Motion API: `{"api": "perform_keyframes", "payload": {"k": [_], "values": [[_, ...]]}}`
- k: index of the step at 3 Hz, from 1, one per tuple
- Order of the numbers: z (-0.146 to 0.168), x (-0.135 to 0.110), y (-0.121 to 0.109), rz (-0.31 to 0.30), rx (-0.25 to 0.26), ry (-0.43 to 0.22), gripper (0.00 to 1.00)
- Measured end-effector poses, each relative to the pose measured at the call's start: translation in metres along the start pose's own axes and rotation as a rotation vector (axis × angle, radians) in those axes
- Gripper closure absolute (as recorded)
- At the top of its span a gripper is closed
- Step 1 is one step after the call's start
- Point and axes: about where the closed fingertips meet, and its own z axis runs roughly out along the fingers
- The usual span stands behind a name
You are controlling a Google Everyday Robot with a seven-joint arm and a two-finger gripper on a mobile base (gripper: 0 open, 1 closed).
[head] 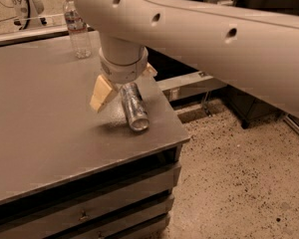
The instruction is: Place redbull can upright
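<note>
Camera view. The redbull can (134,106) lay on its side on the grey counter (40,113), close to the counter's right-hand edge. Its round silver end faced the camera and its far end was tucked beneath my wrist. My end effector (124,89) pointed down over that far end with its jaws spread wide. One tan finger (102,93) stood to the camera's left of the can and the other (149,71) showed just past the wrist on the opposite side. Neither finger could be seen pressing the metal, so I read the end effector as open and holding nothing. A clear water bottle (77,26) stood upright at the back of the counter, well apart from the can.

Step in hand, as I judged it: the approach and straddle before the grasp, with the can not yet lifted and the task at an early stage. The next move would call for lowering until the fingers bracketed the can's body, then closing squarely across it. After that I would lift and turn the wrist until the can's long axis stood vertical. The can would have to be set down away from the nearby edge, since a round can could roll off if nudged.
</note>
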Motion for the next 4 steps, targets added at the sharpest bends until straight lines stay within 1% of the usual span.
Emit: {"api": "perform_keyframes", "payload": {"k": [1,2,3,4], "values": [[0.0,0.0,-0.001,0.02,0.004,0.0,0.0],[0.006,0.004,-0.003,0.042,0.01,0.02,0.0],[0.024,0.013,-0.008,0.107,0.056,0.085,0.0],[0.046,0.019,-0.021,0.216,0.112,0.171,0.0]]}}
